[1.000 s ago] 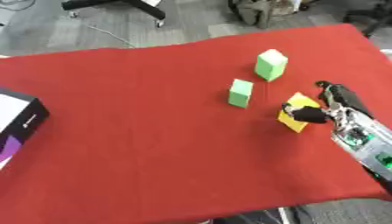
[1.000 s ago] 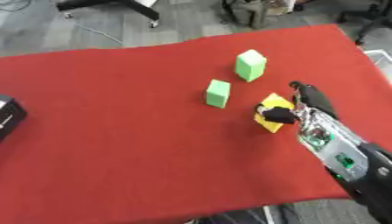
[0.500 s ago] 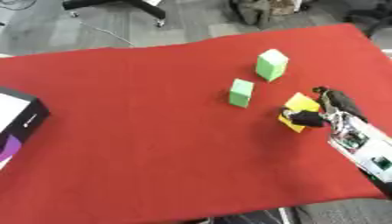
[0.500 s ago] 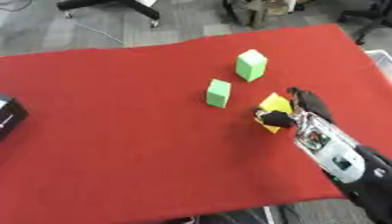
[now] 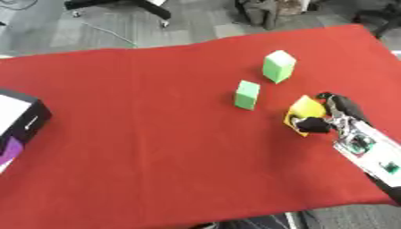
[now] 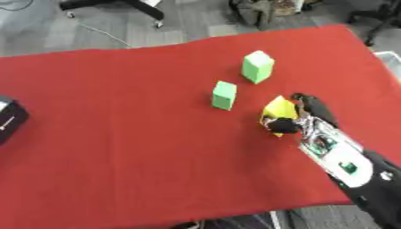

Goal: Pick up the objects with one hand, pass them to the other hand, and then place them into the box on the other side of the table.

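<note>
Fingers: those of the right hand are open round the yellow block, apart from the thumb.
Yellow block: resting on the red cloth, right of the two green blocks.
Green blocks: small one near the yellow block; larger one farther back.
Box: seen at the left edge.

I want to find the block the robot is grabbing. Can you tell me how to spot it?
Look at the red tablecloth and go to its right side, where the robot's right hand reaches in. The yellow block sits on the cloth, between that hand's open fingers and thumb. The two other blocks nearby are green and untouched; this is the only yellow one.
</note>
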